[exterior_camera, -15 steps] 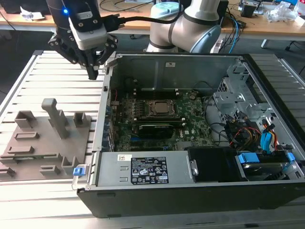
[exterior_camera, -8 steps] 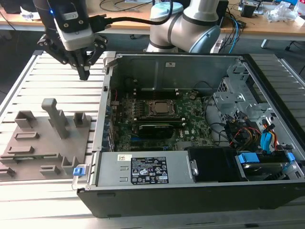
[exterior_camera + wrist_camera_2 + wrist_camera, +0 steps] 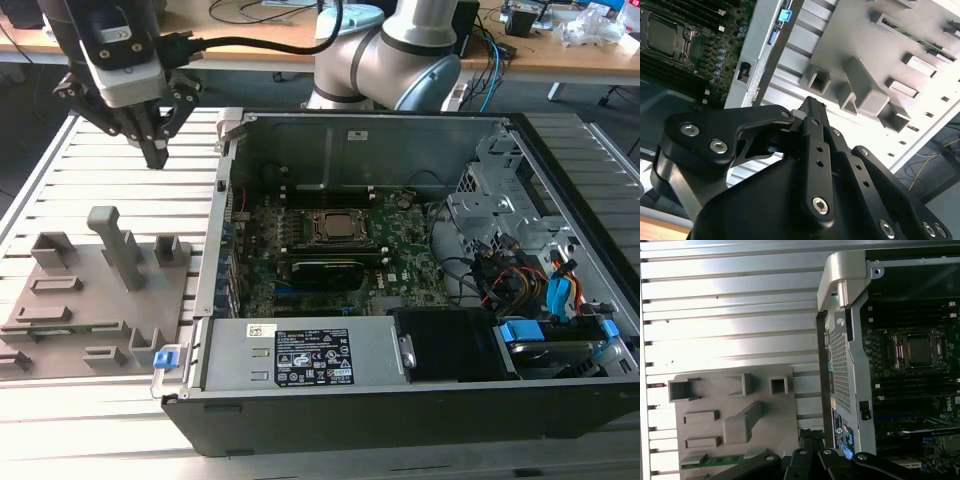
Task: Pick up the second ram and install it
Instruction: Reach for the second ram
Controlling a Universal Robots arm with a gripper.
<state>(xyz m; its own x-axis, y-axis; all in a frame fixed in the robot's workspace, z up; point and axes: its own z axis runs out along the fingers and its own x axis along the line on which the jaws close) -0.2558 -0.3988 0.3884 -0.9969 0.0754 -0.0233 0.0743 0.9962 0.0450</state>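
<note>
The ram sits in the holder's slot; the clenched claw hangs over open worktop beside the case.

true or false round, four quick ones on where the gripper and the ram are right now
1. The gripper is inside the computer case. False: it hangs outside it, toward the exterior view's left.
2. A green ram stick sits in a slot of the grey holder. True.
3. The fingers grip the green ram stick. False: they are shut on nothing.
4. The computer case is open, its CPU socket exposed. True.
</note>
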